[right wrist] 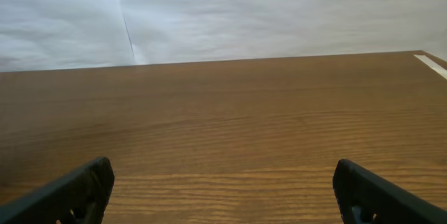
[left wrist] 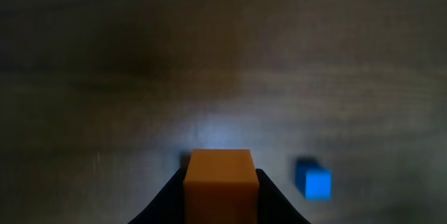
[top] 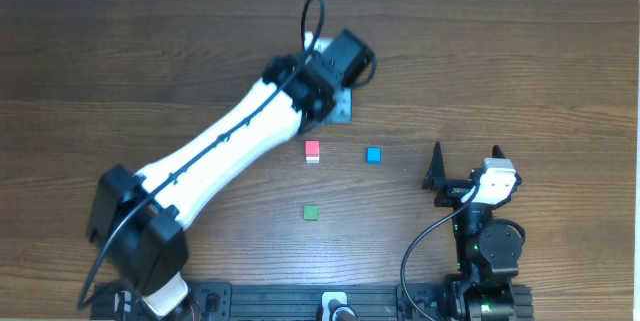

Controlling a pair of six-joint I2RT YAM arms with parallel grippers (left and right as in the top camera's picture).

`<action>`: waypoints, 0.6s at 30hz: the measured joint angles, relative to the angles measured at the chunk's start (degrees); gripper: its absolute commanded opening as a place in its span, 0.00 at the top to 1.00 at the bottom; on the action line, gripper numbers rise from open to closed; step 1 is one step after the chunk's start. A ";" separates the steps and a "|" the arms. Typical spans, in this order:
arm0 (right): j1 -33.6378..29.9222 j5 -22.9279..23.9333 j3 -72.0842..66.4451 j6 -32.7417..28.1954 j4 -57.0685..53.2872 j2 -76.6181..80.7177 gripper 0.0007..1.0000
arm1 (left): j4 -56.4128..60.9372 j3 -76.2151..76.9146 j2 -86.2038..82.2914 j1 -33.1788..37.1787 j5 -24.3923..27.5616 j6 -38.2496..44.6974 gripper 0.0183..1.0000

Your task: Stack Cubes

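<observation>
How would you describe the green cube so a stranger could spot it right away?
Start at the wooden table and find the gap between the left arm and right arm. The green cube sits alone there, nearest the bases; the red cube and blue cube lie farther out.

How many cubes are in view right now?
4. An orange cube held in the left end effector; a red cube mid-table; a blue cube beside it, toward the right arm; a green cube nearer the arm bases. More may hide under the left arm.
</observation>
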 measured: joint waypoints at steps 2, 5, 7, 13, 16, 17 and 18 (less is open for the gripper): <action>0.00 0.02 0.00 0.00 0.00 0.00 0.01 | 1.62 -3.58 -1.90 -0.92 -0.09 -1.49 0.94; 0.00 0.00 0.00 0.00 0.00 0.00 0.01 | 2.40 -9.79 -3.96 -1.44 -0.11 -3.63 0.94; 0.00 0.00 0.00 0.02 0.00 0.00 0.01 | 2.69 -12.44 -4.09 -1.51 -0.07 -4.63 0.94; 0.00 0.00 0.00 0.02 0.00 0.00 0.01 | 4.02 -14.14 -4.11 -2.75 -0.02 -6.14 0.94; 0.00 0.00 0.00 -0.02 0.00 0.00 0.01 | 4.20 -14.14 -4.11 -2.97 -0.02 -6.69 0.94; 0.00 0.00 0.00 -0.02 0.00 0.00 0.01 | 4.22 -14.14 -4.11 -2.97 -0.02 -6.86 0.94; 0.00 0.00 0.00 0.00 0.00 0.00 0.01 | 4.22 -14.14 -4.09 -2.97 -0.02 -7.04 0.94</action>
